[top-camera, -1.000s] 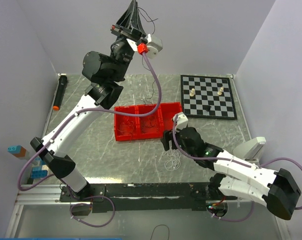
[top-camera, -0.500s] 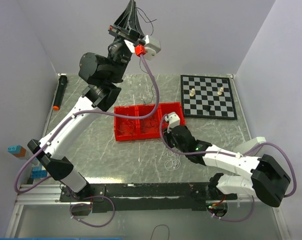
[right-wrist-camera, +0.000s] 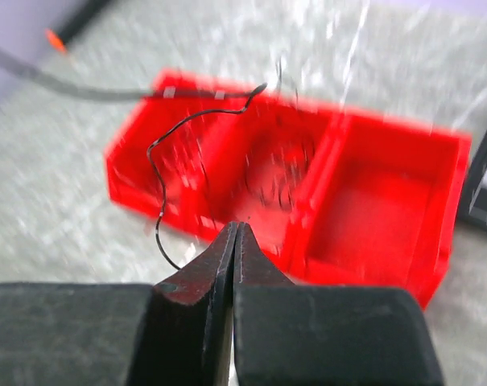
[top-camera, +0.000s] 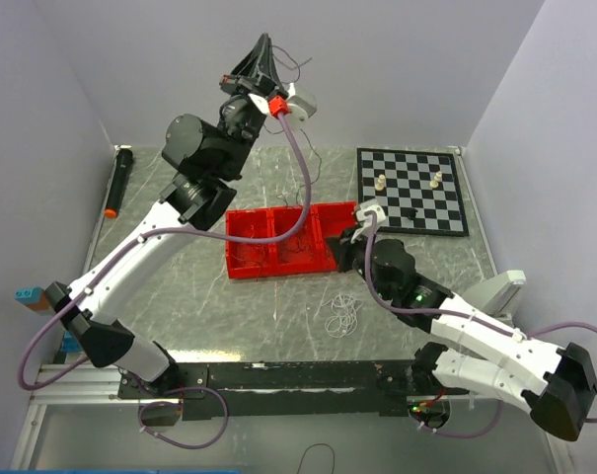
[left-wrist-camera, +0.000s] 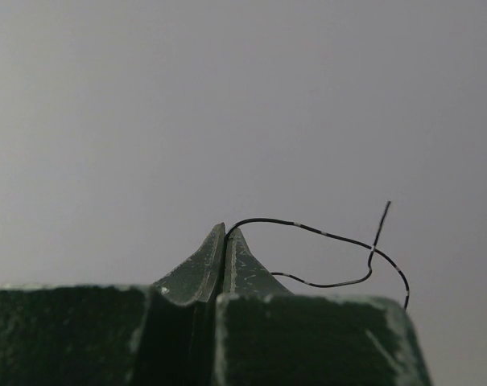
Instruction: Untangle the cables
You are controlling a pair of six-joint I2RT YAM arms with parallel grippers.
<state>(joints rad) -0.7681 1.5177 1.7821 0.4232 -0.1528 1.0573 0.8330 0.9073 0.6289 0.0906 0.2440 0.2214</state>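
High above the back edge of the red tray (top-camera: 268,271), the left gripper (top-camera: 263,44) is clamped shut on a black cable (left-wrist-camera: 323,235), whose free end curls out beside the tips. More cables (top-camera: 296,247) lie in the tray's middle compartment, and a white tangle (top-camera: 343,316) sits on the worktop (top-camera: 209,306) just in front of the tray's right end. Over that right end the right gripper (right-wrist-camera: 235,233) is closed – a black strand bends just beside its tips, pinched or not, I cannot tell.

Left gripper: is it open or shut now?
Shut on a black cable. In its wrist view the fingers of the left gripper meet, and the cable comes out between their tips.
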